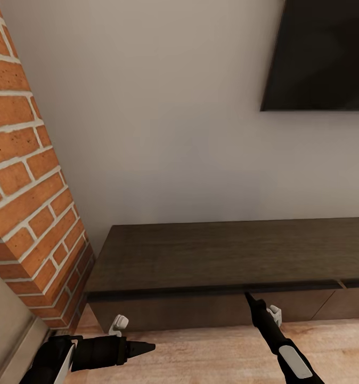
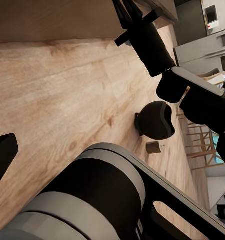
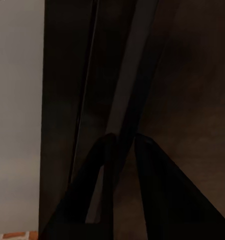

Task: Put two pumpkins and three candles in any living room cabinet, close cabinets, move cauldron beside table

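Observation:
The long dark brown cabinet (image 1: 227,256) stands against the wall with its fronts closed. My right gripper (image 1: 248,296) points up at the top edge of a cabinet front (image 3: 192,100), its fingers (image 3: 157,195) nearly together. My left gripper (image 1: 146,348) hovers low over the floor left of it, pointing right; one finger (image 2: 2,157) shows at the frame's edge, spread wide. Behind me the black cauldron (image 2: 156,120) rests on the floor, with a small brown candle (image 2: 153,147) beside it. The pumpkins and the table are out of view.
A red brick column (image 1: 30,202) rises at the left, touching the cabinet's end. A dark TV (image 1: 323,53) hangs on the white wall above. The floor (image 2: 57,100) is pale wood. Wooden chairs (image 2: 195,142) and grey kitchen units (image 2: 207,50) stand far behind.

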